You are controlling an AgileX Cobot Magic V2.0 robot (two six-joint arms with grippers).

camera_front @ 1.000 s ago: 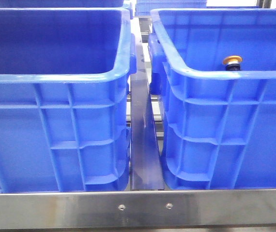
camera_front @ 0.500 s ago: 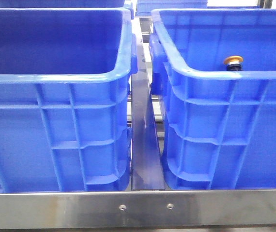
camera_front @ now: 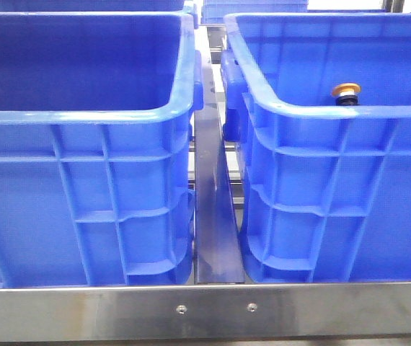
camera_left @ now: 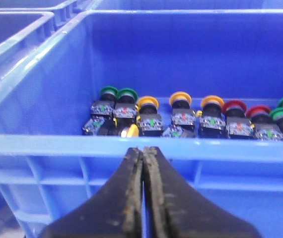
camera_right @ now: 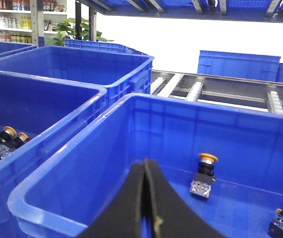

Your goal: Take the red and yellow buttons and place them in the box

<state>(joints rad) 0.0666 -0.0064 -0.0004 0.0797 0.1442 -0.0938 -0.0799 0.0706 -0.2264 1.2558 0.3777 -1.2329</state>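
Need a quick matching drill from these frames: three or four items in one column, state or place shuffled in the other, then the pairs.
Column 1
1. left gripper
2. yellow button
3. row of buttons
4. plant

Column 2
A. lies with a red button on a crate floor
B. shut, empty, outside a crate wall
C. far behind the crates
D. mixed green, yellow and red caps

Pairs: 1-B, 2-A, 3-D, 4-C
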